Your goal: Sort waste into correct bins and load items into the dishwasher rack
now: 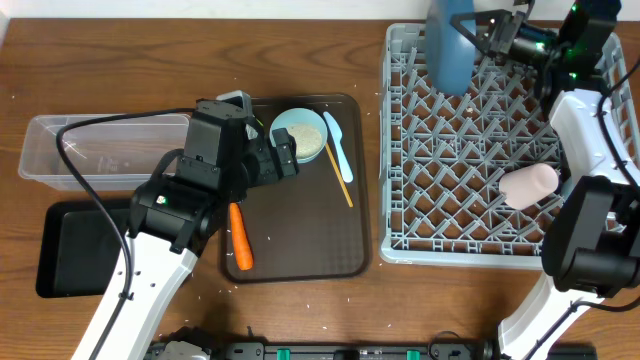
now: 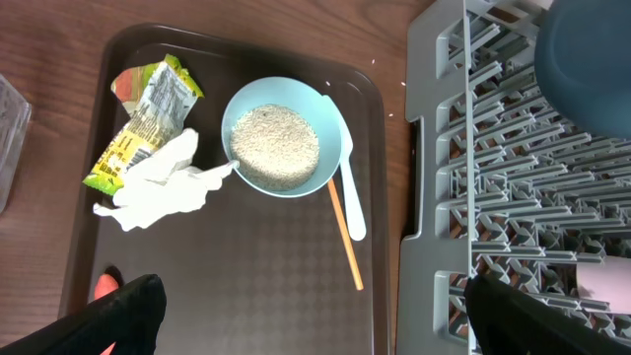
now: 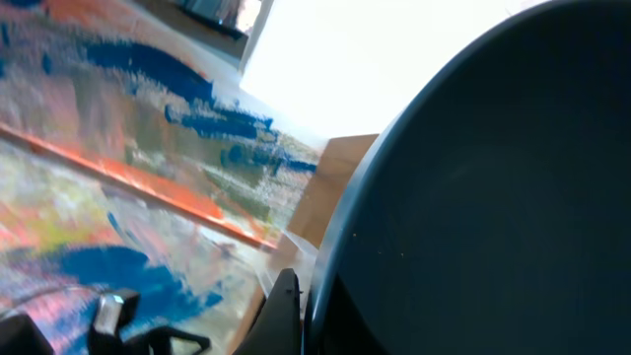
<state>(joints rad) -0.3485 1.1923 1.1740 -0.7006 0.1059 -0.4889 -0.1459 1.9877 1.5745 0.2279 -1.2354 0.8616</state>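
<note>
- Overhead: soft, even light falls from above. The wooden table [image 1: 150, 60] is evenly bright with no glare, shadows are faint, and the whole view is in focus.
- Left wrist: the scene is sharp and well lit ahead of the left fingers [image 2: 123, 316]. The fingers are dark, soft-edged blurs at the bottom corners. The white tissue [image 2: 163, 187] beyond them is nearly washed out.
- Right wrist: a blown-out white patch glares above the right finger [image 3: 283, 306]. The dark blue plate [image 3: 473, 197] just beside it is shaded, close and soft. Everything behind smears into blurred streaks of colour.
</note>
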